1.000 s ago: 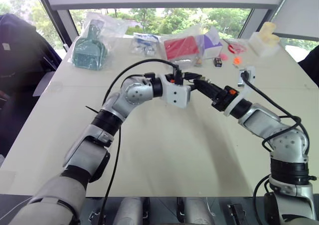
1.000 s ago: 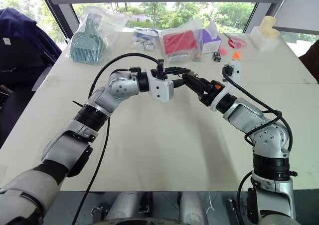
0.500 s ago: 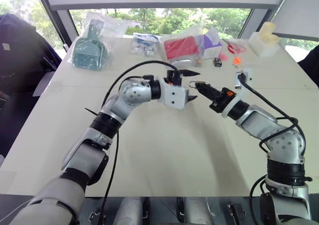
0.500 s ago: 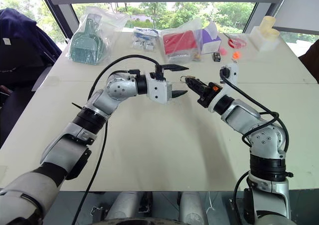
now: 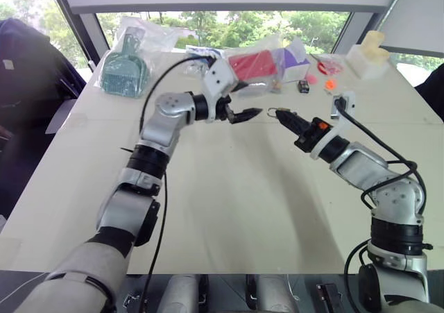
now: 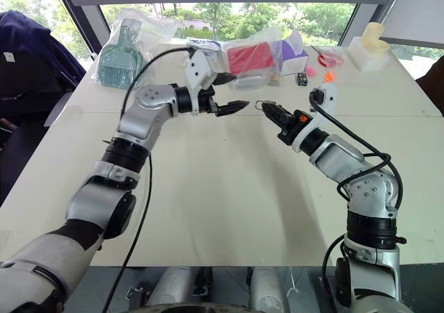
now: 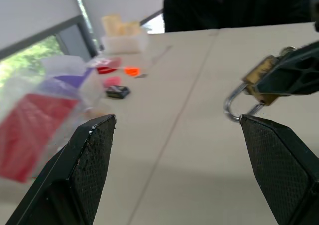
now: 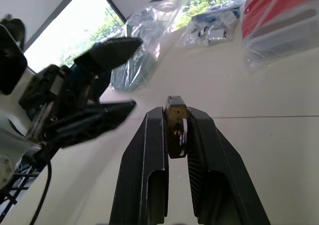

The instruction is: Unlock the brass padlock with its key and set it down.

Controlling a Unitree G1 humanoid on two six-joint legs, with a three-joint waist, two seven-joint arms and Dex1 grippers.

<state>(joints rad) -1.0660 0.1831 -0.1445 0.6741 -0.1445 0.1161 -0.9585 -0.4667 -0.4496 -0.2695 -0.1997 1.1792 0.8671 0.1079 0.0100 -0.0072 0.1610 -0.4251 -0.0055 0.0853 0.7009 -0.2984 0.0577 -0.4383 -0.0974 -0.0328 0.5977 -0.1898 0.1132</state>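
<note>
Padlock work is midway over the pale table (image 5: pixel 229 209). From the head camera, the right gripper (image 5: pixel 283 116) is clamped on the brass padlock (image 5: pixel 279 112), held in the air above the table, its silvery shackle loop pointing toward the left gripper (image 5: pixel 244 103). That one hangs just beside the padlock, apart from it, fingers spread wide and holding nothing.

Left wrist camera: the padlock (image 7: pixel 259 78) sits between the right gripper's black tips, and its shackle (image 7: pixel 233 104) reads as a hook that looks sprung on one side, though I cannot be sure. The key shows, stuck in the end away from the shackle.

Right wrist camera: the brass body (image 8: pixel 175 126) is pinched between the two fingers (image 8: pixel 149 155), keyhole face toward the lens, with the left gripper (image 8: pixel 117 80) gaping just beyond.

By my reckoning the unlocking may be done; taking hold of the shackle with the left gripper comes next.
</note>
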